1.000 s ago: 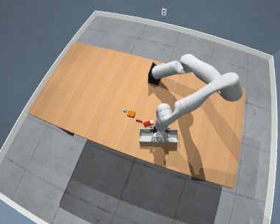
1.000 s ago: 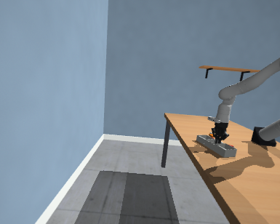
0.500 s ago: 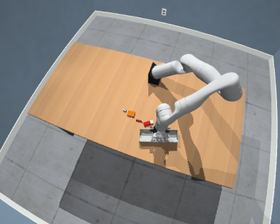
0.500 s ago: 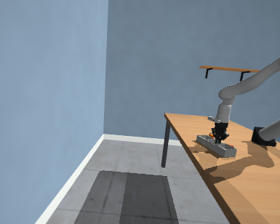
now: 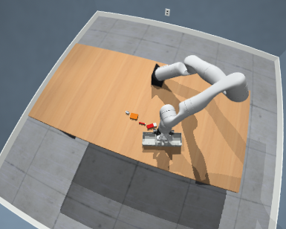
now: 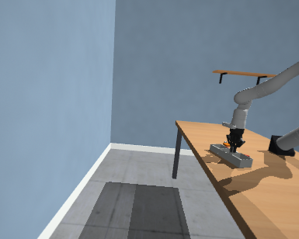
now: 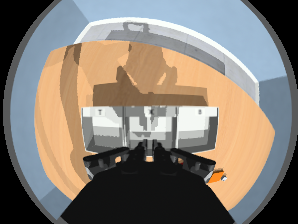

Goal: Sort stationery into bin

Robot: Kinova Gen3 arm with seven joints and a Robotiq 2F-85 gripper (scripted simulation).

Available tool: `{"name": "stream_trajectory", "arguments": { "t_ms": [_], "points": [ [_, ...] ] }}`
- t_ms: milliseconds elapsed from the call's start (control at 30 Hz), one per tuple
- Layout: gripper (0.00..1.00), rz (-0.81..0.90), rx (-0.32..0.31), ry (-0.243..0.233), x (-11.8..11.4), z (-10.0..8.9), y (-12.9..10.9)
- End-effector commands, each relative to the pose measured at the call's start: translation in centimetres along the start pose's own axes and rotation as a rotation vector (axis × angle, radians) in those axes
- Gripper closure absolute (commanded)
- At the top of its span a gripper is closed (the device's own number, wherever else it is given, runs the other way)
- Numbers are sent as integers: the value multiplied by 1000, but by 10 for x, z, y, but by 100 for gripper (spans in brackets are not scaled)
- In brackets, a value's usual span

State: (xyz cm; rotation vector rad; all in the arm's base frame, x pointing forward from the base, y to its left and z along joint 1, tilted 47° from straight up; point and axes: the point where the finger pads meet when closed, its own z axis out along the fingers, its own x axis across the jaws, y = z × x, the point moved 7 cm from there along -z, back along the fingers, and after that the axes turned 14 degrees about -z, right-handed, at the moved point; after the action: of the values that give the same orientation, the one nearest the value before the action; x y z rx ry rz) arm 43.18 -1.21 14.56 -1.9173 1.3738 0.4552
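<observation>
- The pincer points straight down into the grey bin unit. Its fingers are drawn almost together, with nothing seen between them.
- The bin unit lies directly under the pincer, its walls spreading to both sides. Small letter marks can be read, a T on the left and a B on the right.
- A red and white item lies on the table just beside the pincer, outside the bin.
- A small red piece lies a little beyond that.
- An orange block comes next along the same line.
- A tiny pale thing lies farthest out in that row; it is too small to name.
- The arm's black base stands well apart, across the table.
</observation>
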Motion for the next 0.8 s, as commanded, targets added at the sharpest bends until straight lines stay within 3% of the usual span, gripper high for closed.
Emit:
{"name": "stream_trajectory", "arguments": {
  "t_ms": [0,233,567,700,767],
  "points": [
    [91,0,0,2,1,-7,0],
    [91,2,0,3,1,-17,0],
    [91,3,0,3,1,-48,0],
    [91,-5,0,1,0,-48,0],
    [91,5,1,-1,-12,-44,-2]
  ]
}}
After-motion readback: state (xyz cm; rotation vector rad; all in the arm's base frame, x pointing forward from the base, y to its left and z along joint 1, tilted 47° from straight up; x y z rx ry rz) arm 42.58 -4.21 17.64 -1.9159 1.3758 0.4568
